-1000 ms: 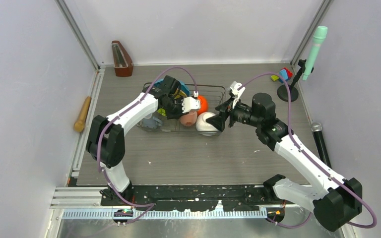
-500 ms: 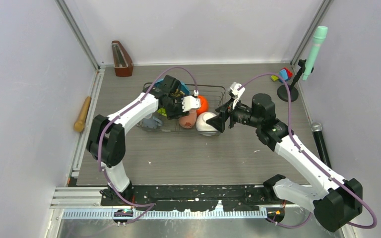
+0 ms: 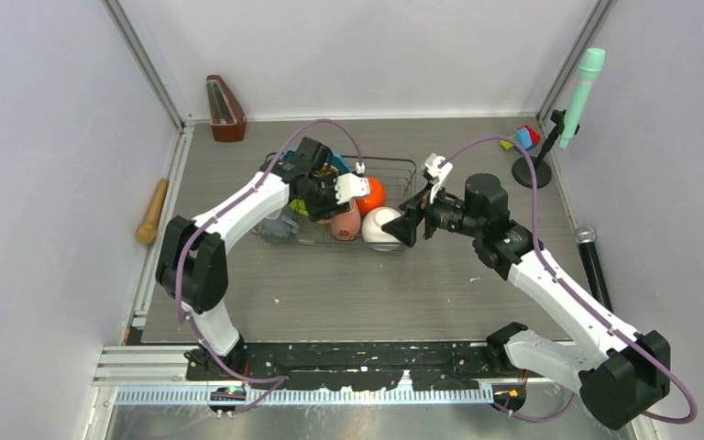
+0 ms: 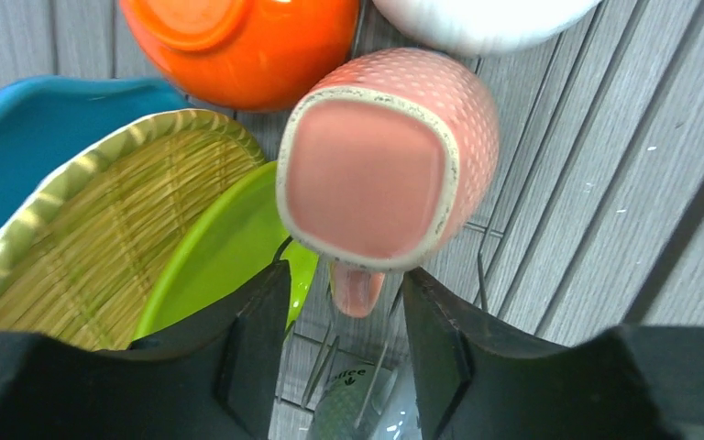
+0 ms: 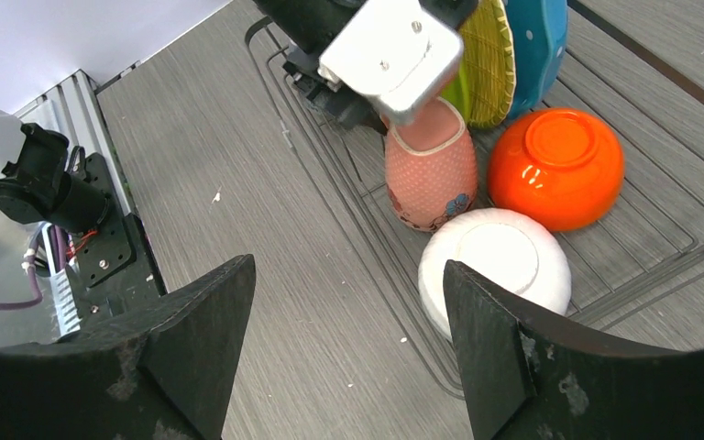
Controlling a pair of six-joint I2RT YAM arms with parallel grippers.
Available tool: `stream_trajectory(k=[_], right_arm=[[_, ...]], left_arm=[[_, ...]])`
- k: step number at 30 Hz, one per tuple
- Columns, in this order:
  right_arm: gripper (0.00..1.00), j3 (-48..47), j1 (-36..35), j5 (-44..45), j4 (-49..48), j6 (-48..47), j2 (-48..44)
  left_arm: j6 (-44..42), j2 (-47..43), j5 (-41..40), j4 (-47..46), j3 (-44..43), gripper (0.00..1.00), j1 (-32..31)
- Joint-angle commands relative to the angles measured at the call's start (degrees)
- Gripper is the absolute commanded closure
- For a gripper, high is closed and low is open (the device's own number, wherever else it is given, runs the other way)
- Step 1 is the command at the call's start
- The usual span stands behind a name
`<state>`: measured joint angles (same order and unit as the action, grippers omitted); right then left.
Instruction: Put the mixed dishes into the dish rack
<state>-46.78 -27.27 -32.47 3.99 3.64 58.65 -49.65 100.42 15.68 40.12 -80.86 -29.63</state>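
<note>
Straddling mug point(image 4: 376, 174) handle with left fingers point(image 4: 255, 353) parted, seemingly unclamped; set base-up in rack point(image 3: 390, 161) for draining. Hovering right fingers point(image 5: 197, 357) spread, empty, near white bowl point(image 5: 495, 266).

The left arm point(image 3: 238, 206) reaches forward, left claw point(image 4: 346, 280) tipped downward with jaws parted. The right arm point(image 3: 550, 280) stretches inward, right claw point(image 5: 348, 266) spread wide.

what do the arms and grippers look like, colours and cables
The left arm and right arm have white links, black joints and a purple cable looping alongside each. The left gripper and right gripper have black, wedge-shaped fingers.
</note>
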Motion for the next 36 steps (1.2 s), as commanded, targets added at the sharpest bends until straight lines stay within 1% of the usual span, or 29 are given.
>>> stream_trajectory(k=[1,4,9,12,13,14,15,16,17,18,19,22,23,25,27,29,32,36], right_arm=[[0.19,-0.63,-0.13,0.55,-0.72,0.90,-2.01],[0.19,-0.78,-0.04,1.11,-0.59,1.06,-1.96],[0.18,-0.52,-0.07,5.28,-0.94,2.79,-2.04],[0.17,-0.64,-0.07,11.98,-0.89,4.33,-1.65],[0.16,-0.88,-0.07,16.58,-0.53,6.57,-1.37],[0.15,-1.85,-0.07,18.99,0.02,7.84,-0.54],[0.15,-2.58,-0.07,24.11,2.16,10.33,0.02],[0.15,-4.62,-0.07,26.66,3.61,11.78,1.50],[0.14,-5.86,-0.07,32.60,7.32,15.31,2.36],[0.14,-8.54,-0.07,35.39,9.22,16.82,4.46],[0.14,-9.88,-0.07,39.42,13.49,19.38,6.74],[0.12,-16.31,-0.07,44.11,22.98,22.26,11.47],[0.11,-17.99,-0.07,46.01,24.26,23.93,13.59],[0.12,-19.28,-0.01,47.54,26.27,24.94,15.97],[0.15,-19.43,-0.06,49.83,26.58,26.84,17.38],[0.18,-19.26,-0.06,51.44,25.73,27.71,18.59],[0.27,-19.33,-0.11,54.92,25.09,30.00,20.46],[0.37,-19.29,-0.13,54.37,23.31,32.77,24.27]], left_arm=[[3.76,-7.11,2.84,-0.46,-0.90,0.46,0.11],[4.76,-8.73,1.45,0.78,-0.65,0.38,-0.31],[7.57,-11.28,-0.15,3.36,-0.26,0.37,-0.43],[11.90,-14.12,-0.97,0.79,1.67,0.36,-0.43],[14.23,-15.30,-1.82,-0.87,2.52,0.35,-0.43],[16.91,-16.44,-3.45,-2.61,3.48,0.34,-0.43],[21.13,-17.37,-6.17,-4.78,4.24,0.32,-0.43],[27.68,-18.18,-10.00,-6.78,4.69,0.28,-0.43],[33.17,-18.79,-15.43,-8.45,4.94,0.25,-0.37],[37.76,-19.31,-19.39,-8.78,4.89,0.24,-0.12],[41.26,-19.83,-20.96,-7.74,4.64,0.23,0.29],[50.72,-21.46,-24.91,-3.26,4.72,0.19,1.34],[53.96,-21.94,-26.33,-1.74,4.92,0.17,1.94],[58.75,-22.62,-26.72,1.26,5.16,0.15,3.95],[62.84,-24.17,-25.36,2.72,6.13,0.14,6.66],[65.69,-26.95,-22.64,1.75,8.53,0.12,10.10],[69.66,-31.51,-21.03,-0.59,12.78,0.11,14.35],[71.77,-35.54,-22.99,-1.20,16.61,0.10,19.65]])
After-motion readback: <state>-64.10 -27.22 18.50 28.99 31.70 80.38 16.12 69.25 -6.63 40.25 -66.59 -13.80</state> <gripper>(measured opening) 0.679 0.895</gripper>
